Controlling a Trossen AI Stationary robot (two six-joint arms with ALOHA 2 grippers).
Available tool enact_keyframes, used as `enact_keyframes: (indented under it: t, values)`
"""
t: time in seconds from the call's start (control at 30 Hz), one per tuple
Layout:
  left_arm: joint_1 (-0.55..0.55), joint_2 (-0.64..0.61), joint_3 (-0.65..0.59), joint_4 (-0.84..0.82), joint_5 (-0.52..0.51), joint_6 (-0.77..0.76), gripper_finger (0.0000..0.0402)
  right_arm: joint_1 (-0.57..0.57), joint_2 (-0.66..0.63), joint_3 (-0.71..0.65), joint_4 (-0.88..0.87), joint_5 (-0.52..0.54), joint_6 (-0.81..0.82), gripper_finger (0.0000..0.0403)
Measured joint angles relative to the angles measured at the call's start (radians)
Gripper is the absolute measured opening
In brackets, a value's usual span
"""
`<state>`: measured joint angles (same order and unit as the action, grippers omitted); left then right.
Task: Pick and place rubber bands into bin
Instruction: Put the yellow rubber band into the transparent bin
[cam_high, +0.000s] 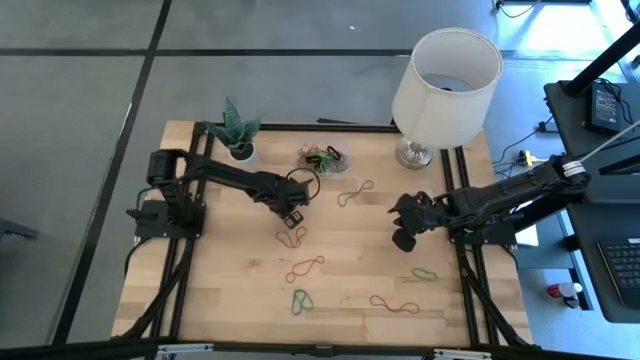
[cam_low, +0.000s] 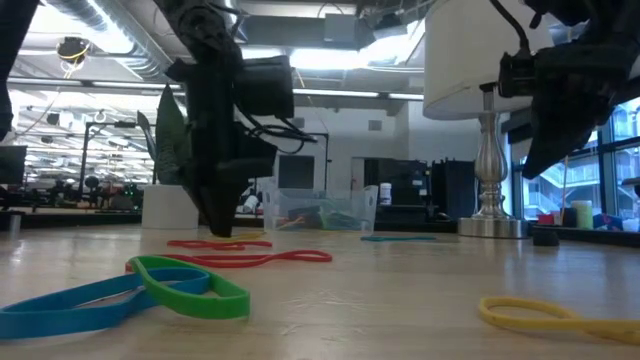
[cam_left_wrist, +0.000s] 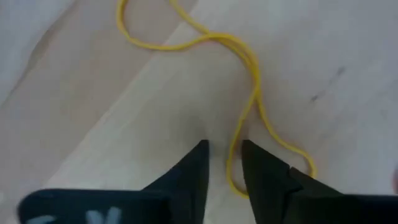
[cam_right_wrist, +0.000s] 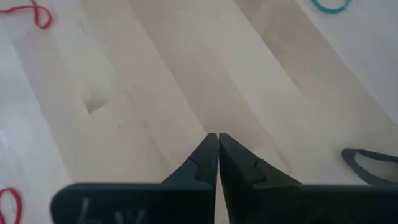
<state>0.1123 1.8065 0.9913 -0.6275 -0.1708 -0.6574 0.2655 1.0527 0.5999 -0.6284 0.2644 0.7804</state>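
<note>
Straddling one strand of a yellow rubber band (cam_left_wrist: 249, 81) flat on the bench (cam_high: 240, 290), the left gripper (cam_left_wrist: 222, 163) stands slightly parted, not yet clenched; the loop looks light, limp and stretchy, best pinched on that single strand, while the right gripper (cam_right_wrist: 217, 155) waits clenched, empty.

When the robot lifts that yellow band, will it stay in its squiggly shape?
Probably not. The yellow band is a thin loop lying limp in a loose figure-eight, so it should droop and untwist. It looks very light. With one strand between the left gripper fingers, it might slip out.
</note>
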Motion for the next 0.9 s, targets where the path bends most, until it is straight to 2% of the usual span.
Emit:
enact_keyframes:
  t: [0.13, 0.2, 0.4, 0.53, 0.73, 0.9]
  values:
    - [0.010, 0.012, 0.002, -0.012, 0.021, -0.069, 0.0020, 0.007, 0.000, 0.000, 0.007, 0.000, -0.002, 0.0017]
    - [0.010, 0.003, 0.004, -0.019, 0.024, -0.090, 0.0007, 0.007, 0.000, 0.000, 0.010, 0.000, -0.005, 0.0013]
    - [-0.011, -0.059, 0.138, -0.221, 0.040, -0.086, 0.0002, 0.006, 0.000, 0.000, 0.016, 0.003, -0.030, 0.0007]
    - [-0.019, -0.088, 0.283, -0.359, -0.043, -0.042, 0.0002, 0.006, 0.000, 0.000, 0.036, 0.004, -0.054, 0.0011]
    - [-0.011, -0.095, 0.517, -0.386, -0.167, 0.099, 0.0002, 0.006, 0.000, 0.000, 0.046, 0.027, -0.060, 0.0016]
    - [0.051, -0.096, 0.638, -0.339, -0.262, 0.233, 0.0002, 0.006, 0.000, 0.000, 0.062, 0.056, -0.079, 0.0016]
